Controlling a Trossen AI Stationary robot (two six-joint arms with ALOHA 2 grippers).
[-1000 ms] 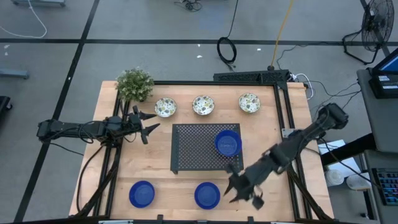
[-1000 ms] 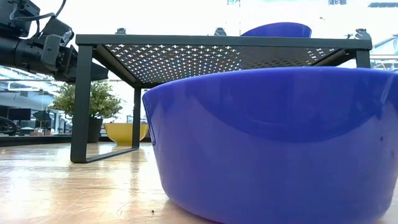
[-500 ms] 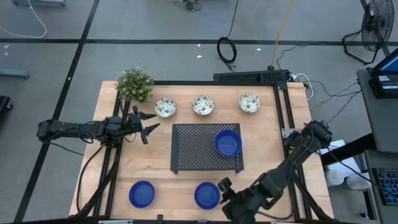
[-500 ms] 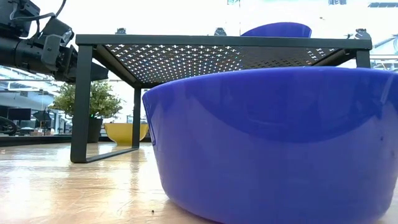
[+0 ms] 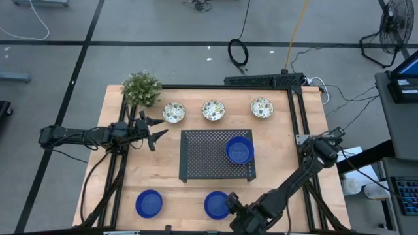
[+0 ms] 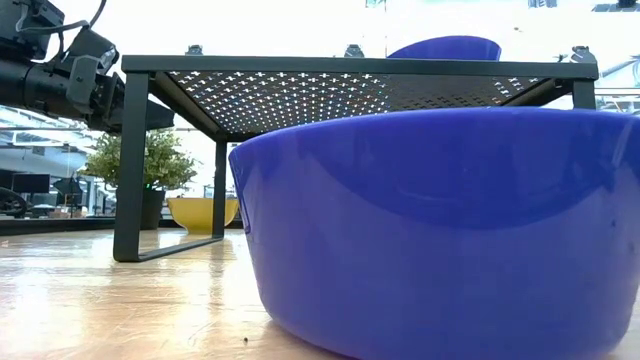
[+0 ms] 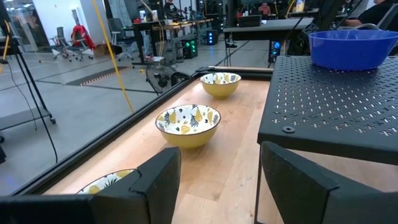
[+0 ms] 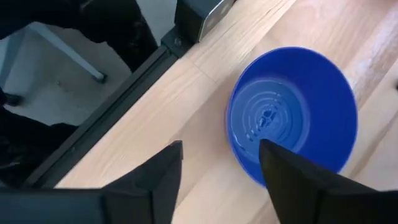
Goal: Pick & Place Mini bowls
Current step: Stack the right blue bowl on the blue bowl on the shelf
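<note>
Three blue mini bowls show in the high view: one on the black perforated tray, and two resting on the table near its near edge. Three white patterned bowls stand in a row at the far side. My right gripper is open above the near-middle blue bowl, at its right rim, touching nothing. My left gripper is open and empty, left of the tray.
A small green plant stands at the table's far left corner. The tray stands on legs mid-table. A black frame rail runs along the table's near edge, close to my right gripper. Bare wood lies between the two near bowls.
My right arm has swung down toward the table's near edge and to the left, turning as it went. Its gripper is now beside the near-middle blue bowl. No bowl has moved.
</note>
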